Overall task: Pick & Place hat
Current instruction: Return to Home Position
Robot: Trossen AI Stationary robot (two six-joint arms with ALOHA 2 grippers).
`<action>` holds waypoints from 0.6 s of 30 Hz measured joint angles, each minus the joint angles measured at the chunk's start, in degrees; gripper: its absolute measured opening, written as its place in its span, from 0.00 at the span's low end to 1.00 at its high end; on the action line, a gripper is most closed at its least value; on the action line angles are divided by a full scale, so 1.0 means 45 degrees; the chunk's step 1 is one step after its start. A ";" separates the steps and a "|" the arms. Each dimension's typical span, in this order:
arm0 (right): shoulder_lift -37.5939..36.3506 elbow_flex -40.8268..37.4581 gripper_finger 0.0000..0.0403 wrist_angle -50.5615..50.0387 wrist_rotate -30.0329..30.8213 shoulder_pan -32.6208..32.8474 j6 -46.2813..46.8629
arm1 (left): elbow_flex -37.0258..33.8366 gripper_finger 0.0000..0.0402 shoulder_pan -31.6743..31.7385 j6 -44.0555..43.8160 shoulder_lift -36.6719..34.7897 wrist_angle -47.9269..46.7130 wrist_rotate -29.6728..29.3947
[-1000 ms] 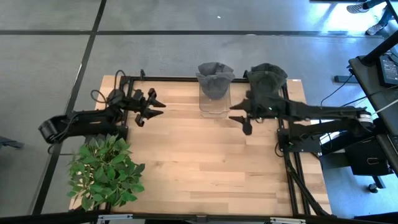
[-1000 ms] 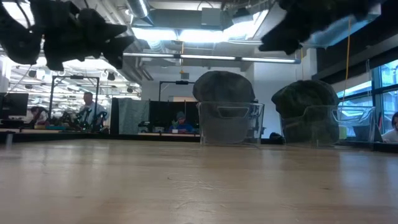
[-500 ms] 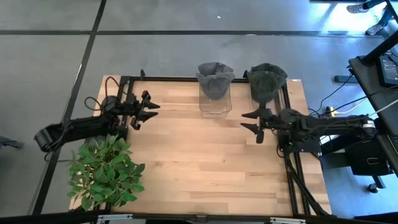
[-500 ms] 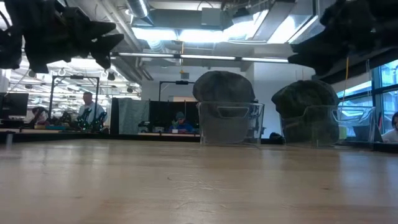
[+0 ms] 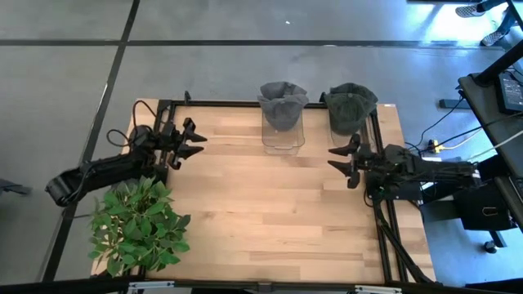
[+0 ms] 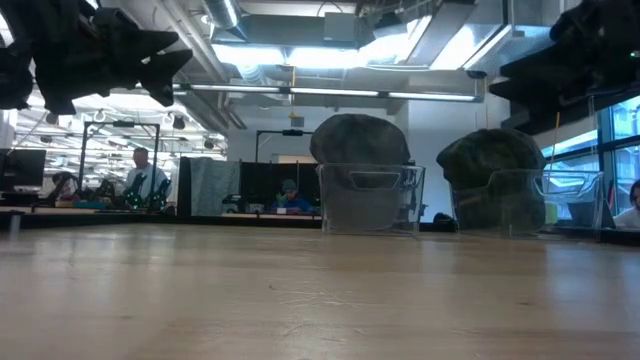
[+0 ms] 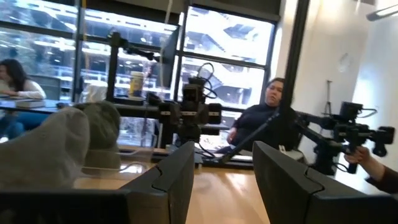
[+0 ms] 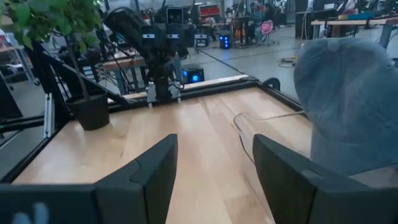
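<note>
Two grey hats sit crown-up on the open tops of two clear containers at the table's far edge. One hat (image 5: 283,100) (image 6: 360,138) is near the middle, the other (image 5: 352,103) (image 6: 489,152) near the far right corner. My left gripper (image 5: 193,144) (image 7: 224,180) hovers open above the table's left part, well left of the hats. My right gripper (image 5: 346,160) (image 8: 214,180) hovers open just on the near side of the right hat (image 8: 351,99), apart from it. In the left wrist view both hats (image 7: 43,149) show close up.
The clear containers (image 5: 283,133) (image 6: 371,200) (image 6: 512,203) stand on the wood table (image 5: 270,204). A potted plant (image 5: 137,224) (image 8: 56,18) occupies the near left corner. A black frame (image 5: 245,104) rims the table. People sit in the room beyond.
My right arm has drawn back toward the table's right edge, so it no longer lies over the right hat, and its gripper stays open. My left gripper has pulled back a little toward the left edge. Both hats have stayed on their containers.
</note>
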 joint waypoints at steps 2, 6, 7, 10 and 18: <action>-0.0537 0.0000 0.52 -0.0385 0.0003 0.0000 0.0041 | 0.0000 0.39 0.0304 -0.0203 -0.0122 0.0004 0.0005; -0.1637 0.0000 0.52 -0.1181 0.0017 0.0000 -0.0010 | 0.0000 0.39 0.0759 -0.0647 -0.0315 0.0008 0.0368; -0.1920 0.0000 0.52 -0.1474 0.0025 0.0000 -0.0011 | 0.0000 0.39 0.0861 -0.0755 -0.0383 0.0005 0.0532; -0.2133 0.0006 0.52 -0.1965 0.0177 0.0000 0.0031 | 0.0000 0.39 0.1115 -0.0986 -0.0592 0.0015 0.0829; -0.2133 -0.0283 0.52 -0.1913 0.1325 -0.0005 0.0617 | 0.0000 0.39 0.0666 -0.1528 -0.0928 -0.0417 -0.1846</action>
